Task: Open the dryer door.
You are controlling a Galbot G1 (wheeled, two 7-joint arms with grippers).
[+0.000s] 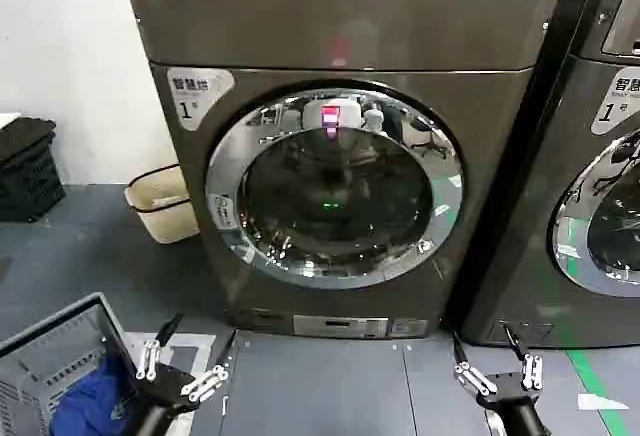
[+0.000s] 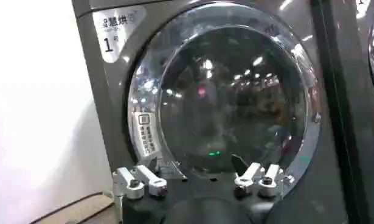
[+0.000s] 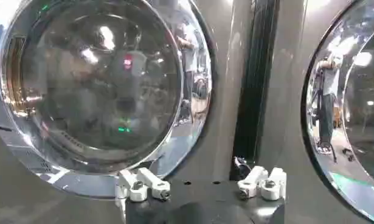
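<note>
Head view: we look forward and down at the dryer door (image 1: 335, 184) from farther back.
Left wrist view: we face that door (image 2: 226, 94) closely.
Right wrist view: we share it (image 3: 98, 82), plus the second machine's door (image 3: 351, 103).

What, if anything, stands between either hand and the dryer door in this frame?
Nothing visible. The left hand and right hand hover open, low before the machine, with bare floor between them and the shut dryer door.

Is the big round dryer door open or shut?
Shut. The dryer door sits flat against the machine's front, chrome ring flush all round.
</note>
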